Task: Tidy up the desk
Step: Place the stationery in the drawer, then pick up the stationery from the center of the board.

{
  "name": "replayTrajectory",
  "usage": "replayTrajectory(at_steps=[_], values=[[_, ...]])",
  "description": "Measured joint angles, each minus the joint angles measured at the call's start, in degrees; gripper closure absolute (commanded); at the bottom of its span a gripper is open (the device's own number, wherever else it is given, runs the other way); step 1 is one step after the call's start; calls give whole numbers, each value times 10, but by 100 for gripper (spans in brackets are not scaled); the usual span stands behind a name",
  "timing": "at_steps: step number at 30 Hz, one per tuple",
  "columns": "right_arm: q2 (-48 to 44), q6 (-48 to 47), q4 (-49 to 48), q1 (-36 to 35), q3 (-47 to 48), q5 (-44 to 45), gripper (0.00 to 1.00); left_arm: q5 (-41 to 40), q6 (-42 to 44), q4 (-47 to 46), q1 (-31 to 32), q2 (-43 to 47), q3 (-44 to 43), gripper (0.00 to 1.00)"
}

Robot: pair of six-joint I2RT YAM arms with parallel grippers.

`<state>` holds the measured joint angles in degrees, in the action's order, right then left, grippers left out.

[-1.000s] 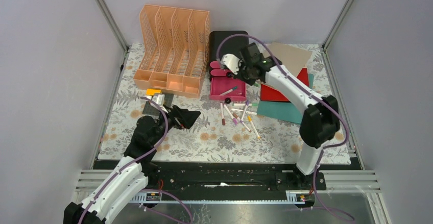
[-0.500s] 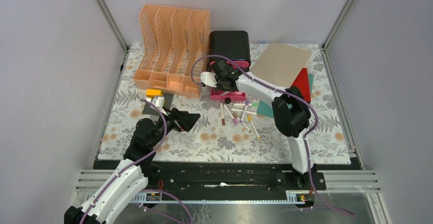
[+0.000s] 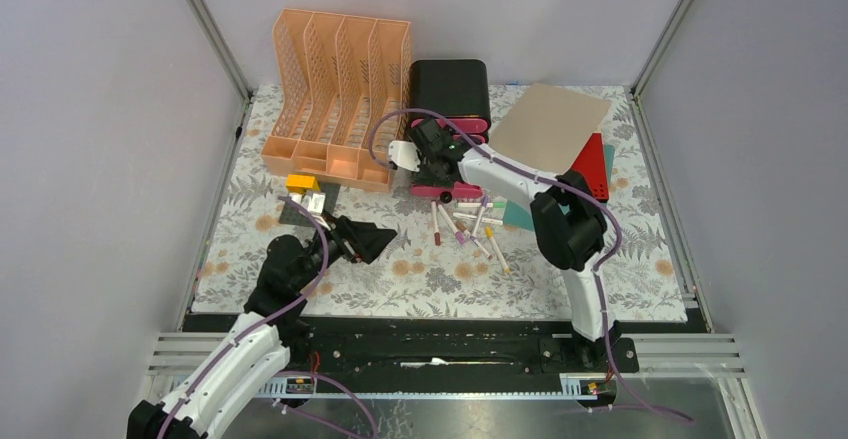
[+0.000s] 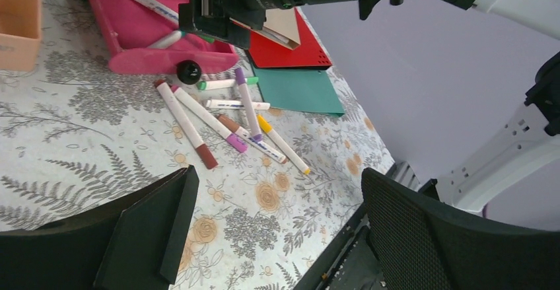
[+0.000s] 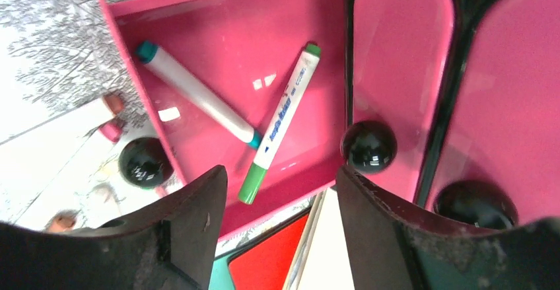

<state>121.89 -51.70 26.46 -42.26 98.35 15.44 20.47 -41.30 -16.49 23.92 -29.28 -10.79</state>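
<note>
Desk [image 3: 420,279]: flat rectangular tabletop, set level. It is covered by a pale grey-white cloth printed with grey ferns and tan-orange flowers. A metal frame [image 3: 215,209] is seen along the left, right and near edges.

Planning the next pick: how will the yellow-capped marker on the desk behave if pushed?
The yellow-capped marker looks round and rigid, so it probably rolls on the flat desk. It lies beside other markers, so a push likely knocks them too.

Three knobs [image 5: 368,146], one rack [image 3: 338,99] — two arms [image 3: 520,174]
</note>
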Motion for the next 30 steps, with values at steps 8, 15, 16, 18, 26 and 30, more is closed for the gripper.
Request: replayTrajectory(at_steps=[8,15,16,18,26,30], values=[[-153,73,54,-1,-65,-106,20,42,-49,-85,2,-37,26,1],[-334,112,80,-1,-186,-223,11,20,-66,-125,77,-104,30,1],[-353,114,84,-1,-205,-232,10,9,-66,-127,94,-115,29,1],[-394,114,89,3,-252,-258,7,-13,-64,-126,120,-136,28,1],[-511,120,86,121,-362,-365,4,-162,-50,-78,220,-254,-44,1],[-544,124,68,168,-393,-398,3,-226,-50,-52,247,-331,-100,1]])
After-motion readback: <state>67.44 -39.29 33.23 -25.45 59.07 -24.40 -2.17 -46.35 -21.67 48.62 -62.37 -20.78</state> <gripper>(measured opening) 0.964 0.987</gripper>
